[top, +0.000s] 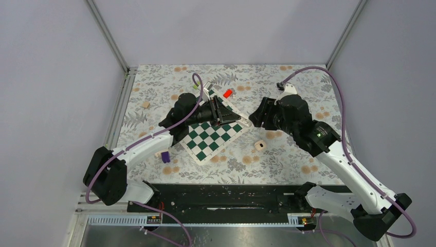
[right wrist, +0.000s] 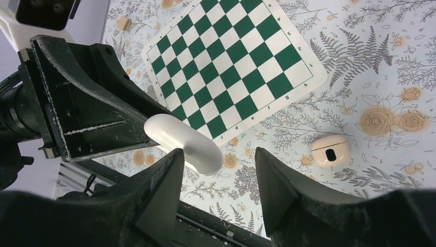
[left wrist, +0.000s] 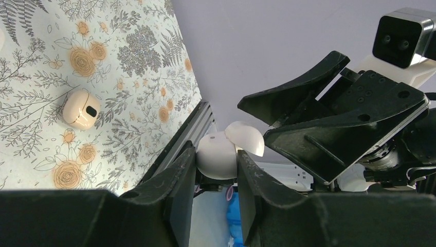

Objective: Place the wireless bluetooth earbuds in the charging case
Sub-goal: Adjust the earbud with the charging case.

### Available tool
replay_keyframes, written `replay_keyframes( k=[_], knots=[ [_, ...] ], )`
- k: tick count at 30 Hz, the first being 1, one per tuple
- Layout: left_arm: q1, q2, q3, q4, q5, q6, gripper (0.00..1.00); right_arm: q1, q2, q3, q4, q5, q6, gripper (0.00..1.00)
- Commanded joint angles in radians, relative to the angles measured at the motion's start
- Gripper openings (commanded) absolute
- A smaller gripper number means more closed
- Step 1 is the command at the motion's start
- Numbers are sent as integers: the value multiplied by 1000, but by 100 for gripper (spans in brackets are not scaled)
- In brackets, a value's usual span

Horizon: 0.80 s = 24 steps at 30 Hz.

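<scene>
The left gripper (left wrist: pixel 216 153) was clamped on the open white charging case, held in the air above the chessboard (right wrist: pixel 231 67). The right gripper (right wrist: pixel 217 153) faced it with jaws wide apart, gripping nothing, the case's free end beside one finger. A small cream thing with a black oval lay on the table (top: pixel 288 170), right of the chessboard, nearer the near edge.

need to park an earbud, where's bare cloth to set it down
Free: the near strip between the chessboard and the black rail, left of the small cream thing. Crowded: over the board's right corner, where left tool and right tool meet.
</scene>
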Motion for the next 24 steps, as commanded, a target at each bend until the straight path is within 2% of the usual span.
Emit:
replay_keyframes(
  k=[1,5,8,15,24],
  knots=[
    [-2,-41,30,46,20,19,0,8,-32,37,5,20,-15,60],
    [-2,-41,26,45,17,20,0,9,-49,14,17,-63,-10,51],
    [-2,-37,28,46,17,19,0,9,-33,17,8,-126,-22,49],
    [-3,-32,35,46,20,18,0,16,22,61,-20,-160,-70,64],
    [-9,-35,48,46,26,22,0,16,76,99,-26,-84,-83,65]
  ],
)
